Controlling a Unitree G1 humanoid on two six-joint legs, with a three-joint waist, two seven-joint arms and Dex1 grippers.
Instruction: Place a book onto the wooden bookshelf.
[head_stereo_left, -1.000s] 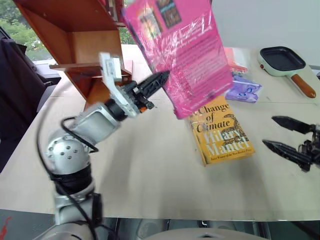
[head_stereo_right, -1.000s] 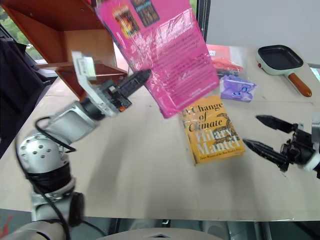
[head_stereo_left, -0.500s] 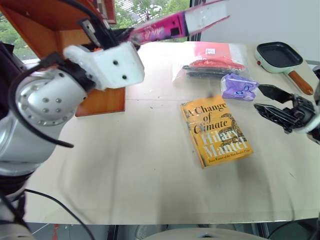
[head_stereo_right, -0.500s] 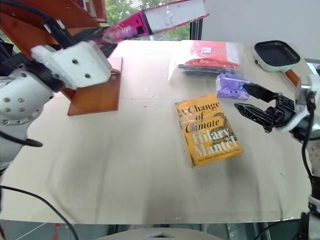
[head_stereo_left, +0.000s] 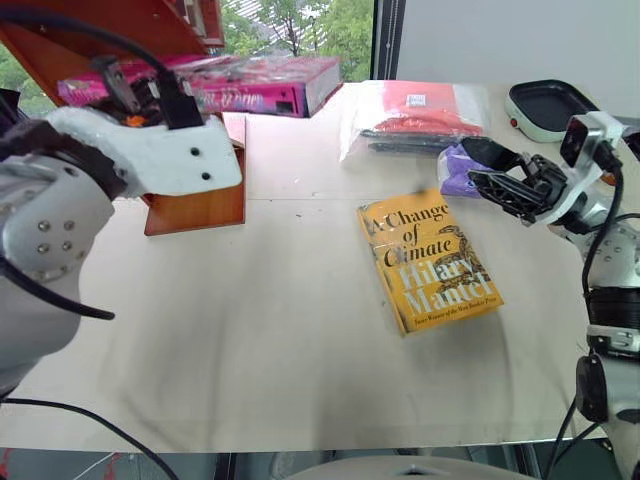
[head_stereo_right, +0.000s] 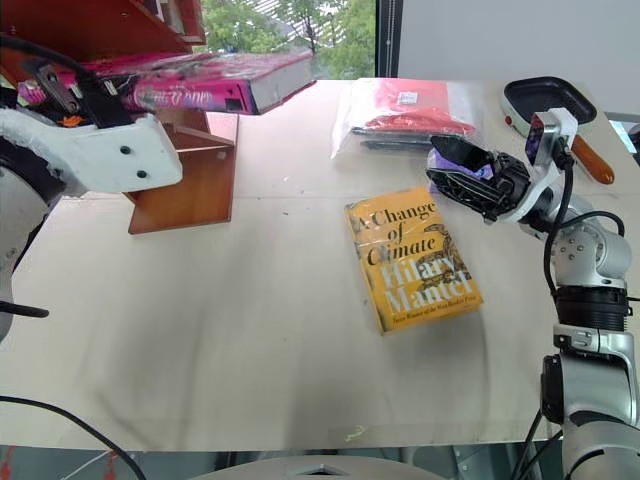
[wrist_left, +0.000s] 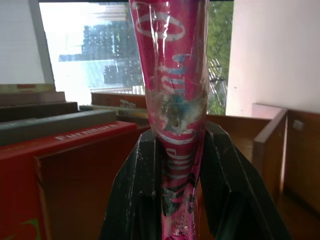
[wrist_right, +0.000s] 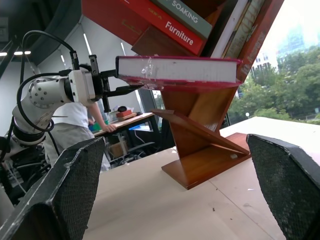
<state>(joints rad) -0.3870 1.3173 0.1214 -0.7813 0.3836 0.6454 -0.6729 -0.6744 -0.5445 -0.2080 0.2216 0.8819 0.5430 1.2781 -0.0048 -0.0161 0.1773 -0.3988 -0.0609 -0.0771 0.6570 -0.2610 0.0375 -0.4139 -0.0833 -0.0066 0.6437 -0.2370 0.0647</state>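
1. Now the book (head_stereo_right: 215, 82) is already lifted off the table (head_stereo_right: 250, 330) and held flat in the air at the far left, just in front of the wooden bookshelf (head_stereo_right: 185, 190). It rests on no shelf board yet, so the carrying part looks done, and the placing and the release are left.
2. The left gripper (wrist_left: 175, 200) has its two black fingers pressed on the book near its spine, one finger on each cover.
3. The right gripper (head_stereo_left: 500, 180) hangs over the right side of the table with its fingers spread wide and nothing between them. It is just beside a small purple packet (head_stereo_left: 455, 170).
4. The book is thick, bright pink, wrapped in shiny clear film that wrinkles at the grip, and its white page edge faces right.
5. The bookshelf is reddish-brown smooth wood with slanted side panels and flat boards. Other books lean inside it; how much free room remains I cannot tell well, maybe enough for one flat book.
6. A yellow paperback (head_stereo_right: 412, 258) lies flat in the middle of the pale matt table, well apart from the shelf. A clear bag with red contents (head_stereo_right: 405, 115) and a small black pan (head_stereo_left: 545, 105) lie at the far right.
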